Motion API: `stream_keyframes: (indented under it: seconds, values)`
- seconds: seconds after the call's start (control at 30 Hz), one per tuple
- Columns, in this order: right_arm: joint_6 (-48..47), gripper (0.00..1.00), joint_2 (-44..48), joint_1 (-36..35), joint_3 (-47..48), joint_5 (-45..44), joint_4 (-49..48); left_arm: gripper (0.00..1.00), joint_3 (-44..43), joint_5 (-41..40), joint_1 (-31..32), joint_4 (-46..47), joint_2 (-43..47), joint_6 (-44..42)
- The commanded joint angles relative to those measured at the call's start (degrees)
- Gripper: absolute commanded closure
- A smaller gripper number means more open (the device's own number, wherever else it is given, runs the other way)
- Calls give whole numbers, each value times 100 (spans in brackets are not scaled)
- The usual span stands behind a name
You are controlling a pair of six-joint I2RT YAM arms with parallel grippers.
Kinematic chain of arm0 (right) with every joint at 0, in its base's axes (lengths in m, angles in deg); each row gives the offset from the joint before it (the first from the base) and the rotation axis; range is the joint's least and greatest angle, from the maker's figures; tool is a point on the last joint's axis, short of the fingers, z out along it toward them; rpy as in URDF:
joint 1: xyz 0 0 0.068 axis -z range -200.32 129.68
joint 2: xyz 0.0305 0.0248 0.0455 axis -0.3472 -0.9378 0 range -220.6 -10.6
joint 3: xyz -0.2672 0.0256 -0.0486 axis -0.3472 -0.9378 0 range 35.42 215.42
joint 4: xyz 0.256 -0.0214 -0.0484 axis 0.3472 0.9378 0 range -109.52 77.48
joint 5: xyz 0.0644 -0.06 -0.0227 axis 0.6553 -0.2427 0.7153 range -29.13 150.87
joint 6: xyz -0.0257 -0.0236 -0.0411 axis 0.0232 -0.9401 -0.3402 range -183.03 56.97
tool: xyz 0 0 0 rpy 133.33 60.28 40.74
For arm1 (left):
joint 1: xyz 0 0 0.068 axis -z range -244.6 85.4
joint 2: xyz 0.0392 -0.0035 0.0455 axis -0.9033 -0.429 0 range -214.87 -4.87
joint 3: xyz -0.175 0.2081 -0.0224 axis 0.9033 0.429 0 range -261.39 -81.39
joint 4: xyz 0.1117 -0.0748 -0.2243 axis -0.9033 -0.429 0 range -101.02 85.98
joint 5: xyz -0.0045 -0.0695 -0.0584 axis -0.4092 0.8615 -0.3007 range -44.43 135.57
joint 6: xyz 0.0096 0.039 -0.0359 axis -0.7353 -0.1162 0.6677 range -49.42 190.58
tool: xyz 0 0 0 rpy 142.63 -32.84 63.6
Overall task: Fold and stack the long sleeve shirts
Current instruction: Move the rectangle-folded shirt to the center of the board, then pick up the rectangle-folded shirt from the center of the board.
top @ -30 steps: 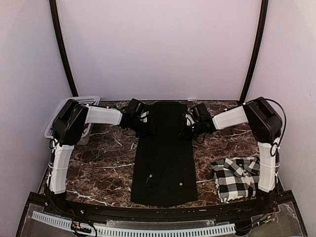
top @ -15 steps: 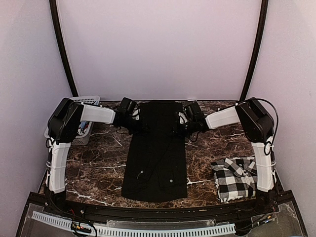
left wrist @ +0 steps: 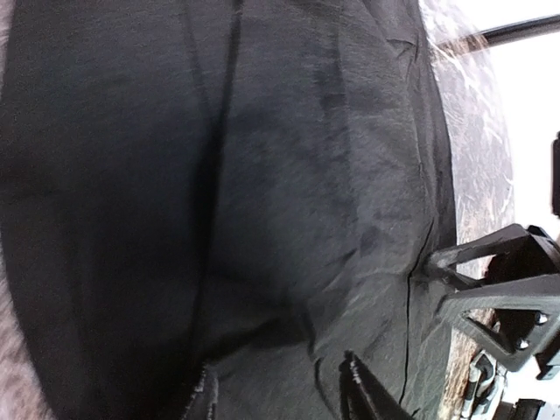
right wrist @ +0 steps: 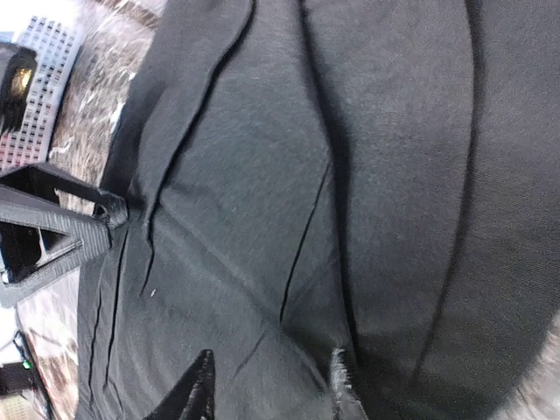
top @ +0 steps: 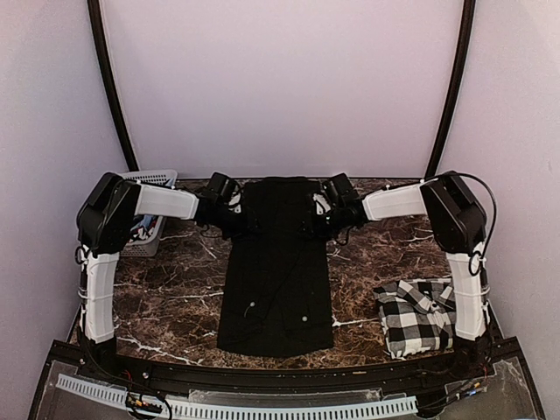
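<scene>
With L tool (left wrist: 280, 389), R tool (right wrist: 271, 385) spread, nothing pinched: grip shirt (top: 278, 280) far corners evenly, fold toward near hem.

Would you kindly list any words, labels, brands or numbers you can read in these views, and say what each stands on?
None: no readable text, label or number shows in any view, whether on the black shirt, the checked shirt or the basket.
</scene>
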State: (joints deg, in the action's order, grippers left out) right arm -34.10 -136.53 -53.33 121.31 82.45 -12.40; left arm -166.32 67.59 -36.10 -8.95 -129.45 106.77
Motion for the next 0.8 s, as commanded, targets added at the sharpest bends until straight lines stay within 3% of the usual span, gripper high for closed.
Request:
stream_keyframes:
  seconds: [0.0, 0.1, 0.3, 0.5, 0.77]
  values:
    - [-238, 53, 782, -48, -192, -322, 360, 49, 191, -307, -37, -620, 787, -80]
    - [-259, 45, 1288, -141, -589, -386, 376, 48, 490, -342, -17, -630, 1269, -86]
    - [15, 42, 2470, -420, -2059, -341, 171, 51, 1844, -170, 52, -606, 2408, -43]
    - [527, 44, 3719, -716, -3362, -398, 104, 55, 3373, 68, 251, -908, 3468, -163]
    - [1369, 50, 4431, -1078, -4552, -180, -81, 56, 4371, 167, 645, -1140, 4216, 148]
